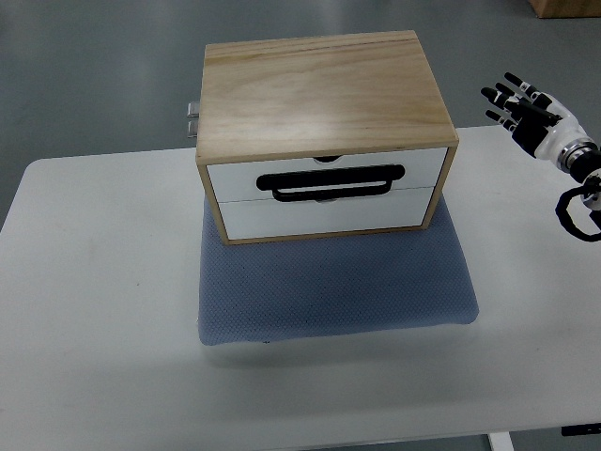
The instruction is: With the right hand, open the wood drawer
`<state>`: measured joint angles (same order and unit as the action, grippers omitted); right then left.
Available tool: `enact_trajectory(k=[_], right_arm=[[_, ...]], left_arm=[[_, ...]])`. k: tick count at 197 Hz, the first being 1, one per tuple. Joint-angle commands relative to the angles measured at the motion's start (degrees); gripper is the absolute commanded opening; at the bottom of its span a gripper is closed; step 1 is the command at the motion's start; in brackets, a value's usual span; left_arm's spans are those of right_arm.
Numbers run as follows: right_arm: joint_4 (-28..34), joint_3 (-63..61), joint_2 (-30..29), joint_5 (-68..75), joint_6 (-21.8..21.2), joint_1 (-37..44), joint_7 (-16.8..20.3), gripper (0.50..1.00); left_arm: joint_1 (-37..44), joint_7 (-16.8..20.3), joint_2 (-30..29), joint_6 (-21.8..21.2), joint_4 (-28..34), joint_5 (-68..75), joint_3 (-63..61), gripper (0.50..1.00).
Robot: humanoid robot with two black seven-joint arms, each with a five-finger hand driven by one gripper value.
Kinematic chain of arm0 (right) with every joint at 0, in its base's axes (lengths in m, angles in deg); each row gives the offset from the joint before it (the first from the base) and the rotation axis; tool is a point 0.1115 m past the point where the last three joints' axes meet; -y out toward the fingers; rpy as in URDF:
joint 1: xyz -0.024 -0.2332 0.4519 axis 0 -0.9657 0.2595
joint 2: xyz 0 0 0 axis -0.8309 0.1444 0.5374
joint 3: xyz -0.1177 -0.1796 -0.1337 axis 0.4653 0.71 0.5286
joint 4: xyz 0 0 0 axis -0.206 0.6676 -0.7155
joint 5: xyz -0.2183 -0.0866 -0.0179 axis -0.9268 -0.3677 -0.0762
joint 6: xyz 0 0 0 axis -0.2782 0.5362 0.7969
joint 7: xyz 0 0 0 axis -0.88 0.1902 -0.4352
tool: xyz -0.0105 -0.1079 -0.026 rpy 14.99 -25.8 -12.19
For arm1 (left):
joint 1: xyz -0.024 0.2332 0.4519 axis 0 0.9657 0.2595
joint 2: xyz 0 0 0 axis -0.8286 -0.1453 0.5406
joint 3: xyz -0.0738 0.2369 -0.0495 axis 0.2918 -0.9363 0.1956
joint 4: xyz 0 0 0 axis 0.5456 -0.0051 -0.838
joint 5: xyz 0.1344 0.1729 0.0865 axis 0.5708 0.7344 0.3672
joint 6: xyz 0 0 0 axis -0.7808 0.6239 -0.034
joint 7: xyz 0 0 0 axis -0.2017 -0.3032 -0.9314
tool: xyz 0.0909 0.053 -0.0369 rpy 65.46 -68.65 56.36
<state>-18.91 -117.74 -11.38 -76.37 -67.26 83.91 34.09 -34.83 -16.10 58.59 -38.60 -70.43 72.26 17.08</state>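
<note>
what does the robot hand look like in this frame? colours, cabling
Only the right robot hand shows. It has black segmented fingers on a white palm shell, with a silver-grey wrist ring. Below the wrist a black cable loop hangs off the forearm. No markings are readable.
</note>
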Motion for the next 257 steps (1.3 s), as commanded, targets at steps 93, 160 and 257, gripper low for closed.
enact_trajectory(k=[93,160,257], right_arm=[[-0.3,0.1,1.6,0.3,-2.1,-0.5,-0.1,0.944],[-0.2,0.2,4.6,0.2,-4.0,0.4,0.0,0.944],[8.9,11.0,16.4,-2.3,-6.5,10.5,-0.1,0.944]], left_arm=[[0.0,0.0,0.0,0.0,0.0,0.0,0.0,1.0],[0.0,0.0,0.0,0.0,0.0,0.0,0.0,1.0],[0.0,0.0,0.0,0.0,0.0,0.0,0.0,1.0]])
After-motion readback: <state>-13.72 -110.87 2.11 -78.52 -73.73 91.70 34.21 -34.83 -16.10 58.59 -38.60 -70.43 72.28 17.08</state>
